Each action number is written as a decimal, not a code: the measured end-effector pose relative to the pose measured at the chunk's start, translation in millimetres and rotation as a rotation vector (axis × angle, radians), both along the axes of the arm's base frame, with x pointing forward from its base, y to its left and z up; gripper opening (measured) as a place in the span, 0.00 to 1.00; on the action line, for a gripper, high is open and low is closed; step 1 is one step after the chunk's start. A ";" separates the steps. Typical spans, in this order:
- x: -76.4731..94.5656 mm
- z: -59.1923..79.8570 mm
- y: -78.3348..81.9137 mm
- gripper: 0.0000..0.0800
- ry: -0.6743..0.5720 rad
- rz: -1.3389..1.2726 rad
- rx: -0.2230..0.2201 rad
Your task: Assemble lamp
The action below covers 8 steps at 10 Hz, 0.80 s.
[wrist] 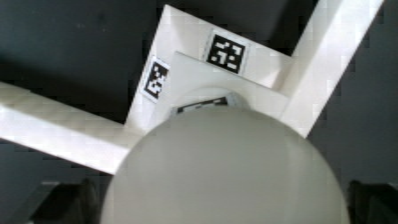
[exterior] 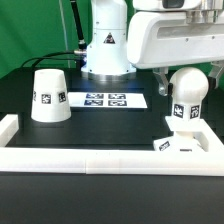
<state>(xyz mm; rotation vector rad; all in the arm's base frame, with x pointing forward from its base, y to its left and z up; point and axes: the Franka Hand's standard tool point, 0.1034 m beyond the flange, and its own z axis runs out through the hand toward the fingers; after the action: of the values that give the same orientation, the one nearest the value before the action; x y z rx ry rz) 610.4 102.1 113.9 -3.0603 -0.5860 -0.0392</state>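
Note:
The round-topped white bulb [exterior: 187, 97] stands upright on the flat square base [exterior: 176, 143], at the exterior view's right, in the corner of the white rail. My gripper [exterior: 190, 76] hangs right over the bulb, open, with one dark finger down each side of its dome. In the wrist view the bulb's dome [wrist: 222, 165] fills the middle, the tagged base [wrist: 199, 68] shows beyond it, and my gripper [wrist: 217, 206] straddles the dome with the fingers [wrist: 68, 203] barely visible at the edges. The cone shade [exterior: 50, 96] stands alone at the exterior view's left.
The long white rail [exterior: 100, 160] runs along the front and turns up both sides [wrist: 54, 118]. The marker board [exterior: 106, 99] lies flat between the shade and the bulb. The arm's white pedestal [exterior: 105, 50] stands behind it.

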 end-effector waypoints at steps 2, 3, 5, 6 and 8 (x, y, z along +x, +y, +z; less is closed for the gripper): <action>0.2 0.2 -0.1 0.87 -0.005 0.139 -0.005; 0.9 0.8 0.3 0.87 -0.008 0.204 -0.015; 2.9 2.4 -0.1 0.87 -0.015 0.345 -0.029; 2.9 2.3 -0.9 0.72 -0.015 0.355 -0.029; 3.0 2.4 -0.9 0.72 -0.016 0.353 -0.029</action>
<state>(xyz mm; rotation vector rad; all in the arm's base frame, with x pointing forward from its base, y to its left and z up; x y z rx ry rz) 613.5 101.1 116.4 -2.9351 -1.1255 -0.0477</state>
